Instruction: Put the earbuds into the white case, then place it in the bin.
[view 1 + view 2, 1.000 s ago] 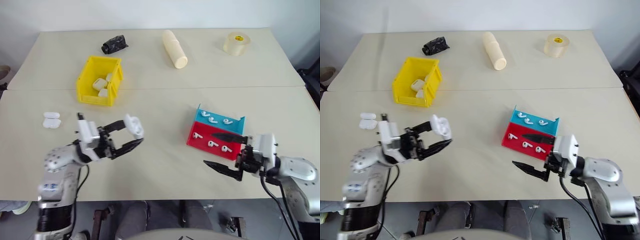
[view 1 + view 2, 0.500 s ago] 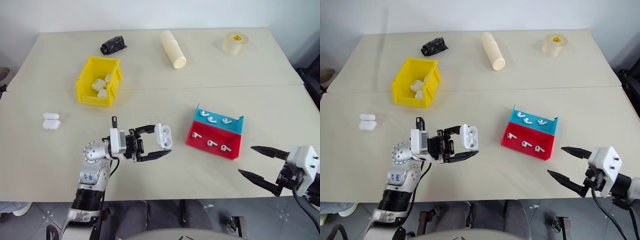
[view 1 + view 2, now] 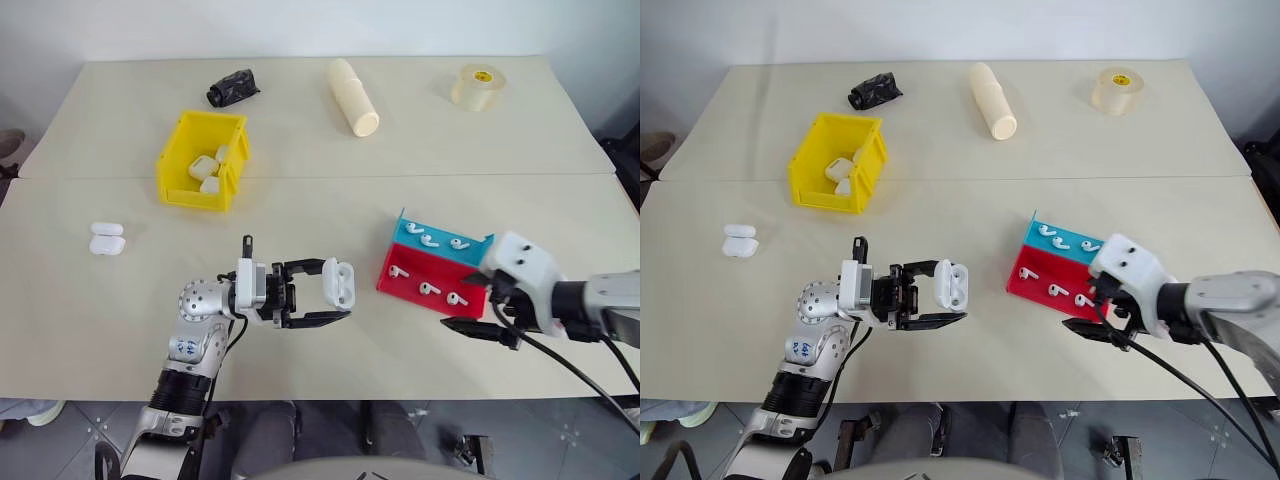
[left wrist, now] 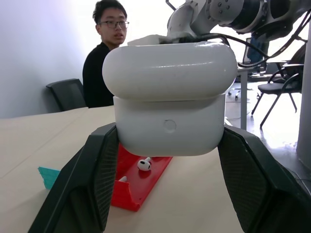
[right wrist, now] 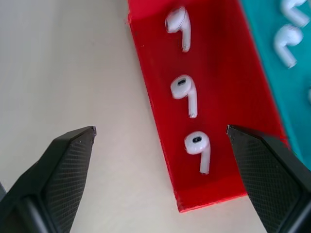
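While the left gripper (image 3: 325, 298) pinches the small glossy white earbud case (image 3: 339, 282), lid open, the spread right gripper (image 5: 160, 141) hovers over tiny white earbuds (image 5: 198, 145) in the red tray (image 5: 228, 87); binning remains, yellow bin (image 3: 178, 180) at eleven o'clock.

The bin (image 3: 200, 175) sits on the table (image 3: 320, 350) at about ten o'clock, with some cases in it. A pair of cases (image 3: 106, 239) lies at nine o'clock, well apart from the bin. The two trays (image 3: 436, 268) sit side by side at three o'clock, with earbuds (image 5: 198, 148) in them. At the far edge lie a crumpled wrapper (image 3: 231, 87) at eleven, a cylinder (image 3: 353, 96) at twelve and a tape roll (image 3: 477, 87) at one.
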{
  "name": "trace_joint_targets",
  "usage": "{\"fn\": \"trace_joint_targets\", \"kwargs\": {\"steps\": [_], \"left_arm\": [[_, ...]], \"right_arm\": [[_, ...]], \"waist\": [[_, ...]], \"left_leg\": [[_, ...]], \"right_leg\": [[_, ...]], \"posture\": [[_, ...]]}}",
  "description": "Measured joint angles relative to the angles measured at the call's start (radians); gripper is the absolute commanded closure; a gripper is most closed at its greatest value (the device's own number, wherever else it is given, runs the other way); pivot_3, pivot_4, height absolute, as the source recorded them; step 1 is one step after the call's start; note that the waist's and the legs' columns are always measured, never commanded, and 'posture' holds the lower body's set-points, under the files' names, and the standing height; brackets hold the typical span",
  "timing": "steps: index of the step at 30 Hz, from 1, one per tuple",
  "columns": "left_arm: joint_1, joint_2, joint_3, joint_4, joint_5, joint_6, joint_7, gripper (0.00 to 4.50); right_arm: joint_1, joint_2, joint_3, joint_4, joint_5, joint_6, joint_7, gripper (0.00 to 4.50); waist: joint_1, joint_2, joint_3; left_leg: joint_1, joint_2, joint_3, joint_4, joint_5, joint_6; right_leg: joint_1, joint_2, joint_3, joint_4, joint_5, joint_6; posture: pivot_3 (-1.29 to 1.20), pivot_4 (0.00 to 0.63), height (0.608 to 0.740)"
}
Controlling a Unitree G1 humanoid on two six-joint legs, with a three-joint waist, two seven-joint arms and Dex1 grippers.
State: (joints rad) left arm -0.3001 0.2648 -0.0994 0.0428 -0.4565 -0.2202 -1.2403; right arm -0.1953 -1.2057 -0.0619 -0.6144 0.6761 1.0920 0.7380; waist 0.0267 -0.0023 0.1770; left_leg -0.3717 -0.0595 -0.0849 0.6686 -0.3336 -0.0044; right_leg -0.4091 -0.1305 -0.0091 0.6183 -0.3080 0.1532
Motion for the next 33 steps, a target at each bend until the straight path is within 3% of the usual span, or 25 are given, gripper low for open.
{"fn": "trace_joint_targets", "kwargs": {"steps": [9, 12, 19, 33], "left_arm": [[0.059, 0.014, -0.023, -0.078, 0.006, 0.014, 0.049, 1.77], [0.077, 0.018, -0.03, -0.097, 0.006, 0.026, 0.065, 1.77], [0.088, 0.025, -0.038, -0.121, 0.006, 0.048, 0.091, 1.77], [0.088, 0.027, -0.038, -0.149, 0.005, 0.067, 0.114, 1.77]], "right_arm": [[-0.148, -0.003, 0.223, 0.071, -0.167, -0.017, 0.02, 0.0], [-0.178, -0.003, 0.257, 0.079, -0.201, -0.029, 0.047, 0.6], [-0.217, -0.003, 0.31, 0.097, -0.267, -0.057, 0.11, 2.95], [-0.259, -0.003, 0.376, 0.139, -0.39, -0.119, 0.219, 2.95]], "waist": [[-0.001, 0.0, 0.0], [-0.001, 0.0, 0.0], [-0.001, 0.0, 0.0], [-0.001, 0.0, 0.0]], "left_leg": [[0.0, 0.0, 0.001, 0.0, 0.0, 0.0], [0.0, 0.0, 0.001, 0.0, 0.0, 0.0], [0.0, 0.0, 0.001, 0.0, 0.0, 0.0], [0.0, 0.0, 0.001, -0.001, 0.0, 0.0]], "right_leg": [[-0.001, 0.0, 0.0, 0.0, 0.0, 0.0], [-0.001, 0.0, 0.001, 0.0, 0.0, 0.0], [-0.001, 0.0, 0.001, 0.0, 0.0, 0.0], [-0.001, 0.0, 0.001, 0.0, 0.0, 0.0]], "posture": [[0.0, 0.15, 0.74], [0.0, 0.15, 0.74], [0.0, 0.15, 0.74], [0.0, 0.15, 0.74]]}}
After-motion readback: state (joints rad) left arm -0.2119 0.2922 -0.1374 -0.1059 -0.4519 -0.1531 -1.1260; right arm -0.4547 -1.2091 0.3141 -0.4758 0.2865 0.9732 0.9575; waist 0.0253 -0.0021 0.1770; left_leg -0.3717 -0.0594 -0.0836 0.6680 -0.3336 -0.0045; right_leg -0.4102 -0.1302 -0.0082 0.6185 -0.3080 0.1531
